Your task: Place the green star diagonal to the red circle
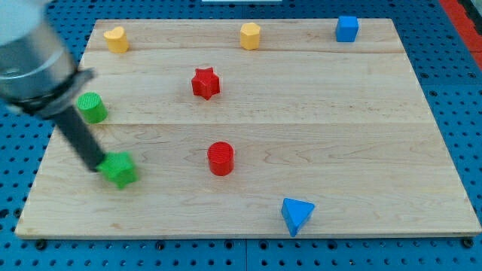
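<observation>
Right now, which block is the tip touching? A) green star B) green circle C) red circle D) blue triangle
A: my tip sits against the left edge of the green star, with the green circle further up the view and the red circle well off to the view's right.

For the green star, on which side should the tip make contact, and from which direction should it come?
There is no end effector that grasps; only a push is possible. My tip already sits at the green star on its left edge in the view. Probably best to press that left face near its middle, between two points, pushing toward the view's right and slightly down, so it ends diagonal to the red circle.
</observation>
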Tool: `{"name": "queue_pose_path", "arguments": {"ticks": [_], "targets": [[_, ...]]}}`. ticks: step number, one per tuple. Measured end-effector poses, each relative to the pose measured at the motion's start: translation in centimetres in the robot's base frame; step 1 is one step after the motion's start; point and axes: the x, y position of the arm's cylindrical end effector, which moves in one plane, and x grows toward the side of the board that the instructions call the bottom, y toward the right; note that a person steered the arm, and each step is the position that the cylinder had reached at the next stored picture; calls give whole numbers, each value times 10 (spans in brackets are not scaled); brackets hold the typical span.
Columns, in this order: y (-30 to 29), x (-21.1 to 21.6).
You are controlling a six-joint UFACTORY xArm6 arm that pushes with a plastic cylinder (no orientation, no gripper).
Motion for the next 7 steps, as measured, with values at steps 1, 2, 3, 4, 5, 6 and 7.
{"name": "queue_pose_path", "arguments": {"ticks": [1,2,3,4,5,6,7], "targets": [[3,23],[16,61],[66,42],[64,-6],[50,-12],[51,-48],[126,-65]]}}
